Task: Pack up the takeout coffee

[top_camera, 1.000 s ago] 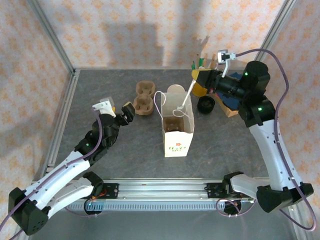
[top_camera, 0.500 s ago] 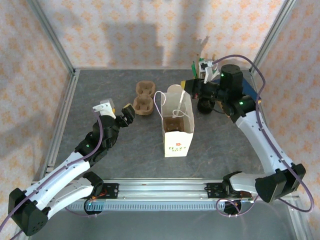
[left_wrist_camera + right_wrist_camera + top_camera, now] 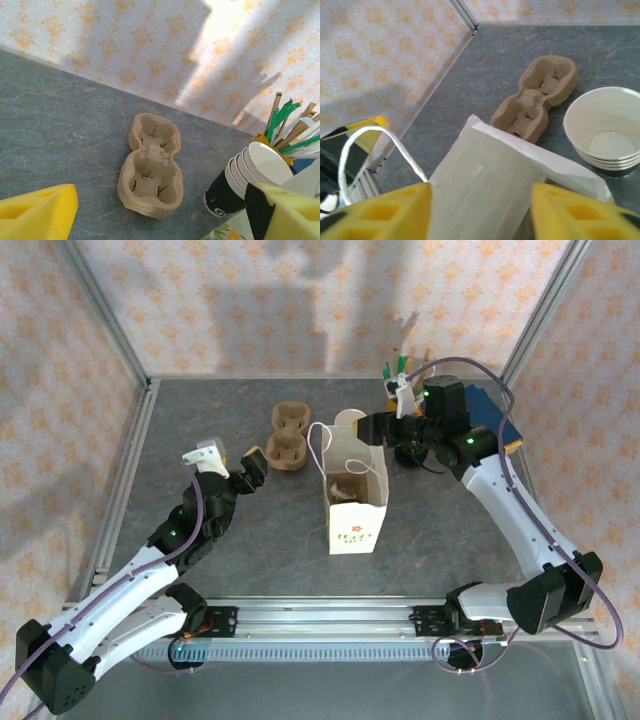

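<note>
Top external view: the takeout coffee (image 3: pixel 407 455) stands on the table (image 3: pixel 200 410) just right of the paper bag (image 3: pixel 357 525), its black lid partly covered by the right arm, and it is not yet packed. The likely fault here is contact: a sweep of the right wrist toward the near side could knock the cup over and spill it, and a push to the left could tip the light bag. The right gripper (image 3: pixel 381 428) is stretched left over the bag's far right corner. The left gripper (image 3: pixel 252 468) hangs well left of the bag, near the pulp carriers (image 3: pixel 288 436), with its arm bent low and reaching toward the far right. Left wrist view: the yellow pads (image 3: pixel 37 210) stand wide apart with nothing between them, above bare table near the carriers. An advance to the right could strike the stack of white cups (image 3: pixel 245 175) beside the bag. Right wrist view: the pads (image 3: pixel 380 210) are apart and clamp nothing, with the bag's open rim lying below and between them. The white cord handle (image 3: pixel 365 145) loops just beside the left pad, so a careless withdrawal could hook it and drag the bag over.
</note>
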